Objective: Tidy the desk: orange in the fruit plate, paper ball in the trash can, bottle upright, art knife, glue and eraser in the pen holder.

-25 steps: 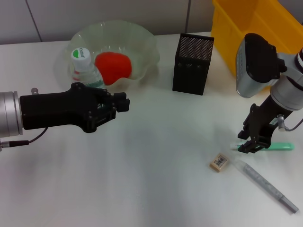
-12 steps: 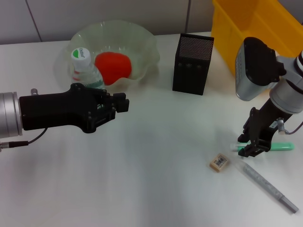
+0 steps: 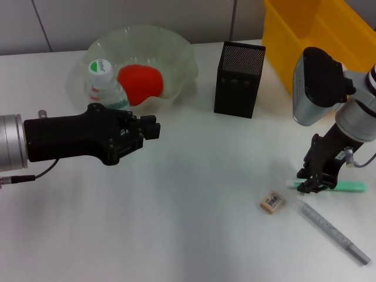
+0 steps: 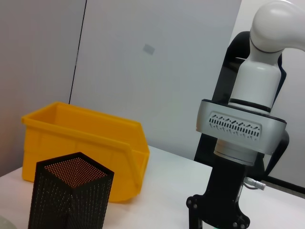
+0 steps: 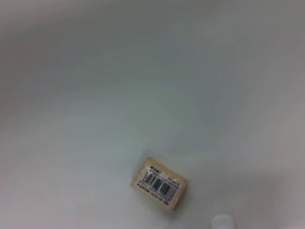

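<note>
The green glue stick (image 3: 346,186) lies flat on the white desk (image 3: 194,205) at the robot's right, its long axis running left to right with its pale cap end toward the eraser (image 3: 271,201). The right gripper (image 3: 313,183) stands over that cap end, leaving its pale tip in view, and whether its fingers have closed on the stick I cannot tell. Just below lies the grey art knife (image 3: 332,230), slanting away on a diagonal. The black mesh pen holder (image 3: 239,79) stands upright farther back. The left gripper (image 3: 147,130) hovers idle (fingers drawn together, holding nothing), partly covering the bottle (image 3: 104,82) by the fruit plate (image 3: 176,59).
</note>
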You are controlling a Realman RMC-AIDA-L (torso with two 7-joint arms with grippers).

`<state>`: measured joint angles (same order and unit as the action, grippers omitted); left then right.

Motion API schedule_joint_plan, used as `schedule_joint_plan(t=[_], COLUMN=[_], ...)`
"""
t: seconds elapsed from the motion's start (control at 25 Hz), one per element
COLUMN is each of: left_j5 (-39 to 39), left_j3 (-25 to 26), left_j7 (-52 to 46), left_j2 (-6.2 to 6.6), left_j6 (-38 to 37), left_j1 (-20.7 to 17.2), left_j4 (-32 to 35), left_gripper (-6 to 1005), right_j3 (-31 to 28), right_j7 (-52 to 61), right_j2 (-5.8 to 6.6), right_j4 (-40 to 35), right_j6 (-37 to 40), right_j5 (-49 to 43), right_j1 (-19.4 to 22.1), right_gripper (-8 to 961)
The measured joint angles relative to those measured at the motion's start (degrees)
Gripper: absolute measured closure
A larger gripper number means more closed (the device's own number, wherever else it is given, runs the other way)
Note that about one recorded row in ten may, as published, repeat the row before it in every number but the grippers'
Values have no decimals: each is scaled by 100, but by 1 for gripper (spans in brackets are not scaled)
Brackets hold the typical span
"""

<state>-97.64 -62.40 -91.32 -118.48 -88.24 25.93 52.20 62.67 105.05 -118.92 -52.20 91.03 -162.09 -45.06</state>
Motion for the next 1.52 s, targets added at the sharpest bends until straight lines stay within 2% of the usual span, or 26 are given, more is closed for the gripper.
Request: schedule_joint_plan(t=[0.4,0.76,0.92,1.08,1.52], left_j5=[0,33,71,78,80], left_j3=[0,0,0,0,0], left_j7=[0,0,0,0,0], left_j2=[0,0,1,7,9], left_j6=[-8,-18,-19,-19,-33], left_j1=[-19,-63,-75,-81,-71], left_j4=[0,-7,-8,-9,-4], left_gripper=[861,860,861,861,860], right_j3=[-2,23,218,446,348], right_j7=[122,336,542,803,1028], right_j2=[1,-15,-59,-54,-42], right_j4=[8,-181,-724,-1592,-3557], right_j6=[-102,-64,81,255,62], right_j5=[-69,-78,58,724,2214], right_j1=[0,92,329,698,1555], right_gripper=[749,788,788,789,787])
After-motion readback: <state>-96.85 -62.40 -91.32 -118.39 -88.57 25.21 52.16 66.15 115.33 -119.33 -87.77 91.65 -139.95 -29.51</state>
